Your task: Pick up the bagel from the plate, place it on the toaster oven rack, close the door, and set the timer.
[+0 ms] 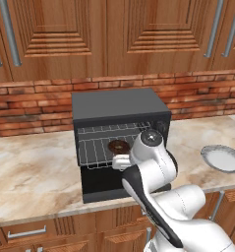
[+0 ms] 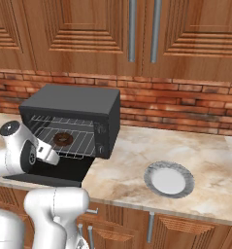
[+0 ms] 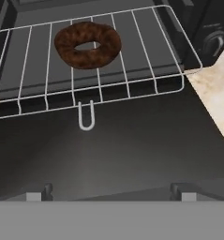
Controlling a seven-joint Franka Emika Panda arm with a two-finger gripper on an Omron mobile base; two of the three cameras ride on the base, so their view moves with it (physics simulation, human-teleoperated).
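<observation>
The arm is built of thick, rounded white segments with a smooth, glossy surface. A dark band is seen along the side of the segment in the left base view, and dark rings are seen where the segments are joined. At the upper joint a round dark cap with a lighter centre is seen. In the hand view, two small dark finger tips with grey square ends are shown.
</observation>
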